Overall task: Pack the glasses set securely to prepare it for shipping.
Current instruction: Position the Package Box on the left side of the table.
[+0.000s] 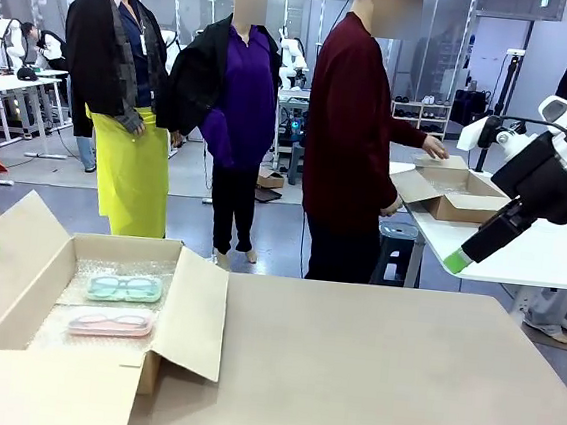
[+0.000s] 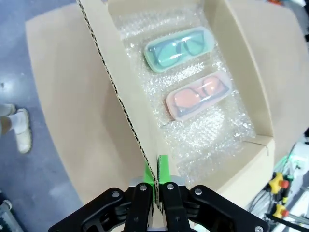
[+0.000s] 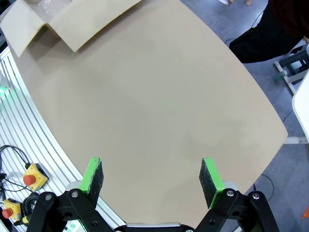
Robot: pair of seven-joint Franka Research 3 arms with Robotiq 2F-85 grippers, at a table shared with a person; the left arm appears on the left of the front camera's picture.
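- The mint-green case (image 2: 179, 48) and pink case (image 2: 198, 96) are seen side by side on bubble wrap (image 2: 212, 135) inside the cardboard box (image 2: 251, 72).
- A box flap (image 2: 72, 96) edge is pinched by the clenched left gripper (image 2: 155, 180), well apart from both cases.
- The right gripper (image 3: 152, 176) is held wide apart above the bare table (image 3: 154, 96), far from the cases.

Left gripper (image 2: 155, 181) clamped, right gripper (image 3: 153, 176) agape

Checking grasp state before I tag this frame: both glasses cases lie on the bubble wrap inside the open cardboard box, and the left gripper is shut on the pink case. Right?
Not quite. The left gripper is shut on the edge of the brown cardboard box's flap, not on the pink clear-lidded case. The left wrist view shows it. The pink case and the mint-green clear-lidded case do lie on the bubble wrap inside the open box.
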